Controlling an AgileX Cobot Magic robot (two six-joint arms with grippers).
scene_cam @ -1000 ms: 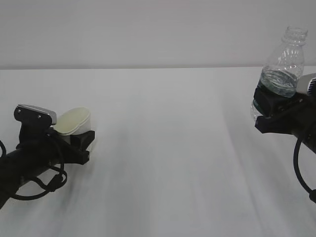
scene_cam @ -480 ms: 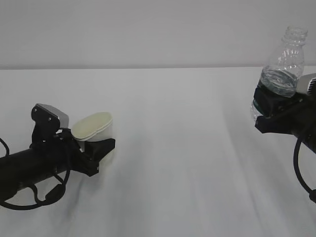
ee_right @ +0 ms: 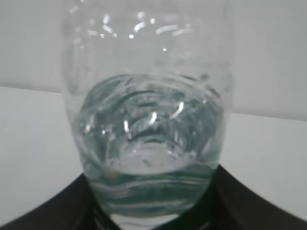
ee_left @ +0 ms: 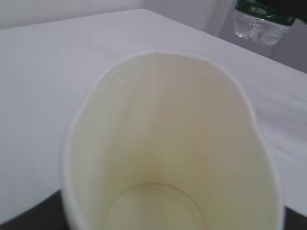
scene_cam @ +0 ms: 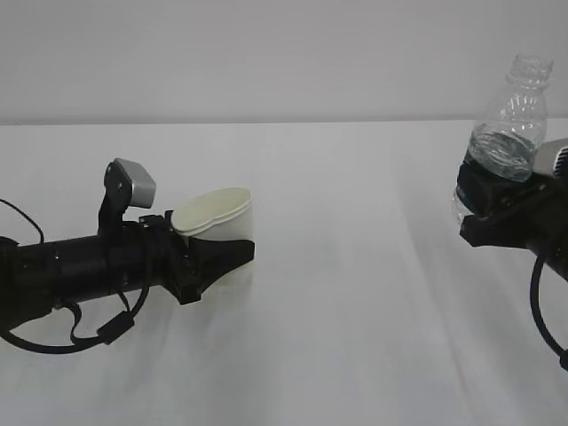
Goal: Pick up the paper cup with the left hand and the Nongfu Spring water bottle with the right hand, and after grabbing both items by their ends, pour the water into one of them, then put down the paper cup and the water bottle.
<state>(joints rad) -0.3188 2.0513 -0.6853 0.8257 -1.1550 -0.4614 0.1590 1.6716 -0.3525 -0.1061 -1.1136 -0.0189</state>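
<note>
Paper cup [scene_cam: 219, 216]: left of centre, mouth tilted, rim squeezed oval, clamped in left claw [scene_cam: 217, 257] above the desk [scene_cam: 355, 293].
Nongfu Spring water bottle [scene_cam: 510, 124]: right edge, uncapped, partly filled, gripped low by right claw [scene_cam: 488, 209].
Between them: wide bare white desk surface.

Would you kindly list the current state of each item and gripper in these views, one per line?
paper cup: held in the left gripper, squeezed oval, tilted, empty inside.
water bottle: held in the right gripper, near upright, uncapped, partly filled with water.
left gripper: shut on the cup's lower part.
right gripper: shut on the bottle's lower part.
table: white.
</note>
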